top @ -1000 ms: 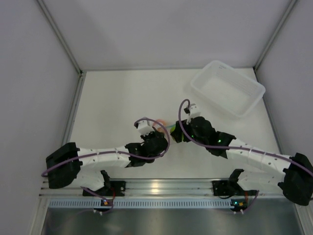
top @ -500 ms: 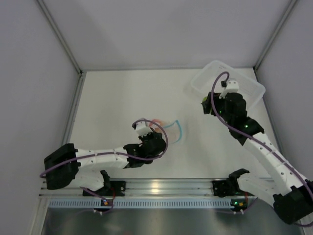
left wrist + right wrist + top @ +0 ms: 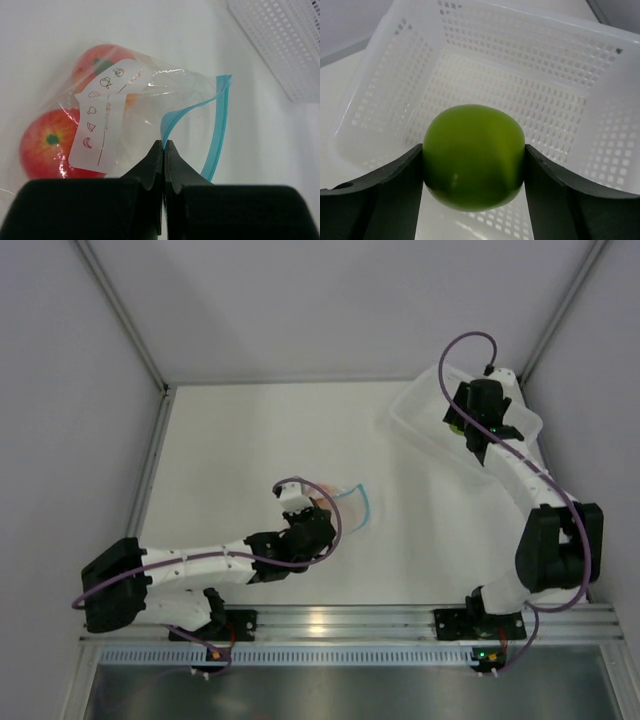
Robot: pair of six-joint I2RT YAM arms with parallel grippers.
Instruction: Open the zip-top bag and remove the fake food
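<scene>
The zip-top bag [image 3: 150, 95] lies on the table with its blue-teal mouth open. My left gripper [image 3: 163, 146] is shut on the near side of its zip strip [image 3: 172, 120]. Inside the bag are two red pieces of fake food [image 3: 45, 145] [image 3: 95, 57], with an orange patch behind the label. From above, the left gripper [image 3: 318, 512] sits at the bag [image 3: 350, 502] in mid-table. My right gripper [image 3: 473, 150] is shut on the lime green fake fruit [image 3: 473, 165], held above the floor of the white bin [image 3: 385, 85].
The white perforated bin [image 3: 415, 420] stands at the back right corner, with the right wrist above it; it also shows at the upper right of the left wrist view [image 3: 285, 45]. Grey walls enclose the table on three sides.
The right arm has carried the green fruit from beside the bag to the back right, over the bin. The left gripper has kept its hold on the zip strip.
</scene>
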